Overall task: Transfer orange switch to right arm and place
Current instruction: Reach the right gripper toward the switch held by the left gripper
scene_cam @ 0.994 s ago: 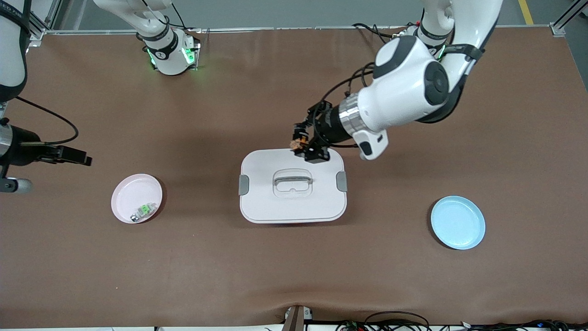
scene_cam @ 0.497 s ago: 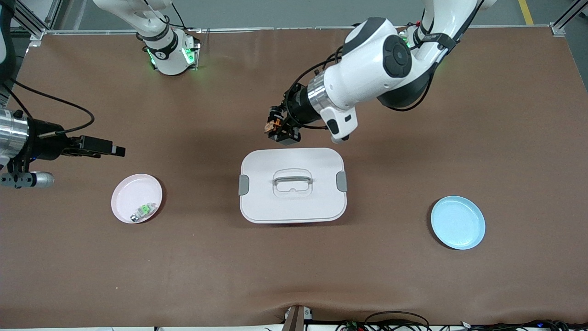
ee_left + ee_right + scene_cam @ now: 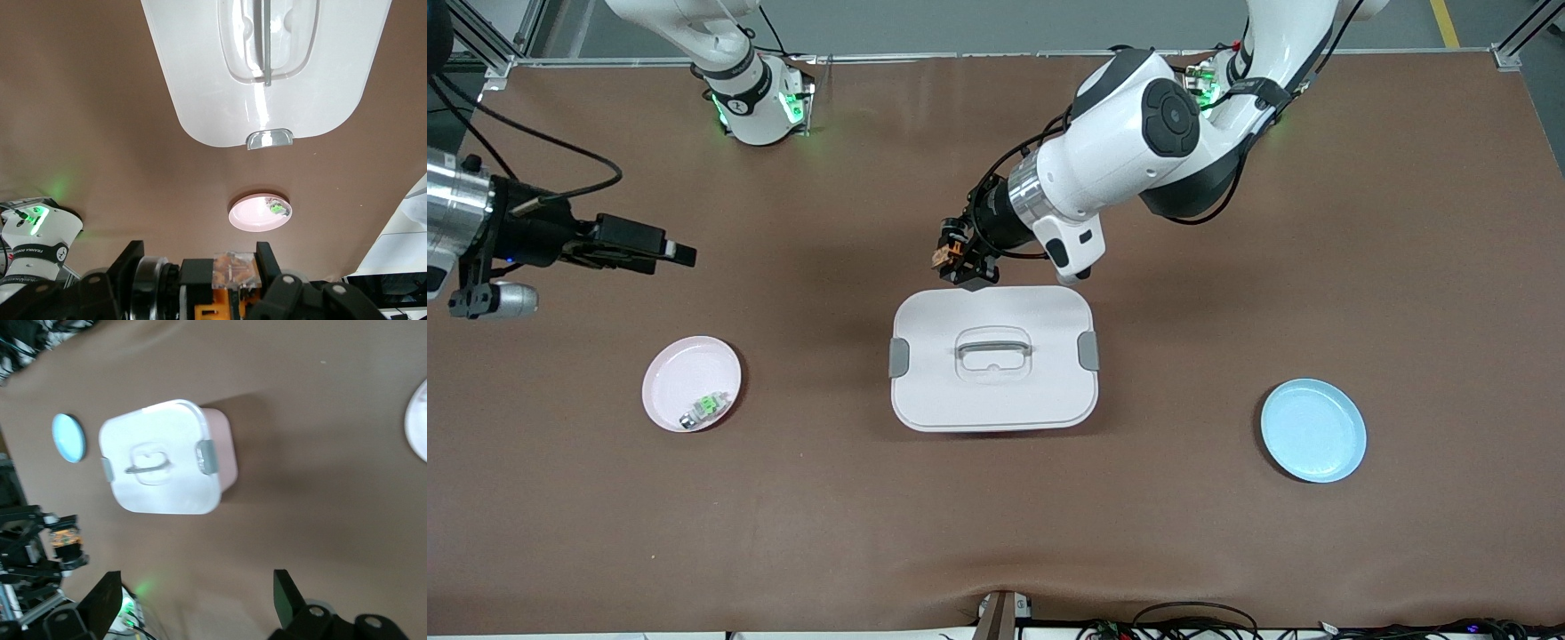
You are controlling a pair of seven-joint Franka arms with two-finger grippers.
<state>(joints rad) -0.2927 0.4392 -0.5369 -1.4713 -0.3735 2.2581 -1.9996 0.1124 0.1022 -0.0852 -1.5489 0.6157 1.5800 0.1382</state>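
Note:
The orange switch point(image 3: 940, 258) is a tiny black part with an orange top, and my left gripper point(image 3: 953, 259) is shut on it. It hangs just off the white box's point(image 3: 993, 391) edge that faces the robot bases. In the left wrist view the orange switch point(image 3: 233, 275) sits between the fingers of the left gripper point(image 3: 228, 280). The right arm comes in from its end of the table. Its right gripper point(image 3: 683, 255) is open and empty over bare table. In the right wrist view the right gripper point(image 3: 197, 600) points toward bare table, with the orange switch point(image 3: 66, 537) off to the left.
The lidded white box point(image 3: 160, 457) with a handle stands mid-table. A pink plate point(image 3: 676, 373) holding a small green-topped part point(image 3: 708, 406) lies toward the right arm's end. A blue plate point(image 3: 1313, 430) lies toward the left arm's end.
The left gripper carried the switch off the box lid toward the right arm's end. The right gripper came in toward the middle of the table.

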